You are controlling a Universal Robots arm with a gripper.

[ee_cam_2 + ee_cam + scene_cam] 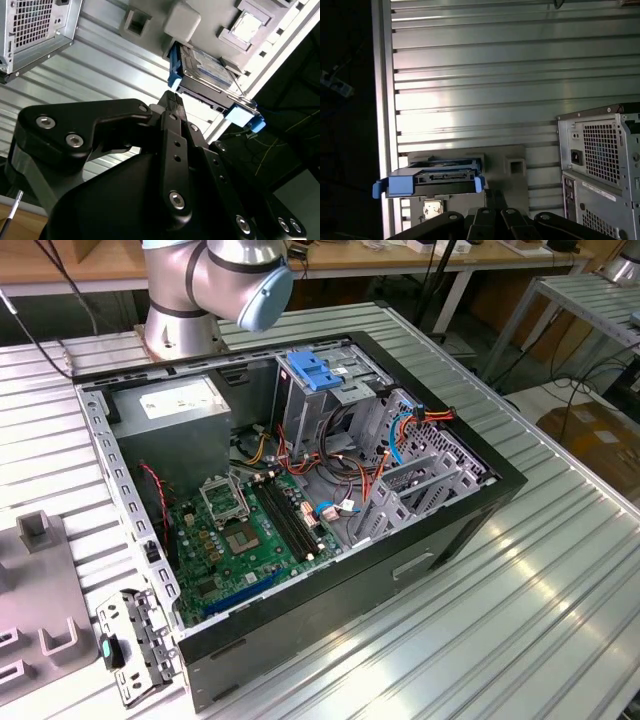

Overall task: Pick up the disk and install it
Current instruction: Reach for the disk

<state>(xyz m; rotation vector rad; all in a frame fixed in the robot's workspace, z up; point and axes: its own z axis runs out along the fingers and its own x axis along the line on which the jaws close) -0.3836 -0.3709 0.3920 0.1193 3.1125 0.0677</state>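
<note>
The disk (206,67) is a flat dark drive with blue side rails. It rests on a grey holder block (182,20) on the ribbed metal table. In the first wrist view the disk (432,177) shows its connector edge between the blue rails. My gripper (171,98) hangs just short of the disk's blue rail, its two black fingers pressed together with nothing between them. In the first wrist view the gripper (493,196) sits beside the disk's near end. I cannot tell whether it touches the rail.
The open computer case (510,480) lies on its side in the exterior view, with the motherboard (245,530), a grey drive cage (420,480) and a blue latch (315,370) inside. The arm's base (185,300) stands behind it. The case's rear (600,165) is near the holder.
</note>
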